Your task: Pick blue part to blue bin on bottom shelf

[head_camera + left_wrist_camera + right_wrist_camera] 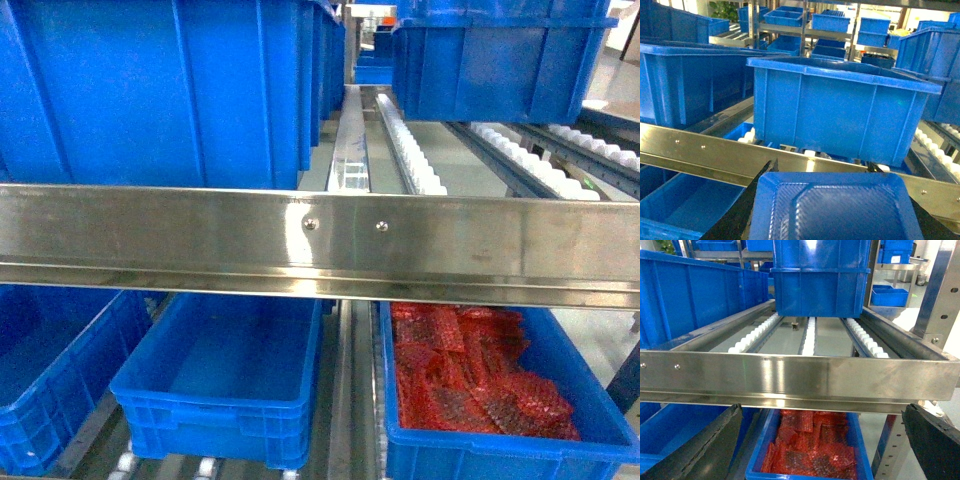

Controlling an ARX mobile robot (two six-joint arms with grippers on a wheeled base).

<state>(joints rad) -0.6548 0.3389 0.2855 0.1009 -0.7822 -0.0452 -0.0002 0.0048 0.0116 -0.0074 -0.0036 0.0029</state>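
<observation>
The blue part is a flat blue piece with a textured recessed face, and it fills the bottom of the left wrist view. My left gripper is shut on it, a black finger showing at its left side. It hangs in front of the steel rail, above an empty blue bin. That blue bin sits in the middle of the bottom shelf. My right gripper is open and empty, facing the rail. Neither gripper shows in the head view.
A steel crossbar spans the front of the upper roller level. A bin of red packets sits at the lower right and another blue bin at the lower left. Blue totes stand on the rollers above.
</observation>
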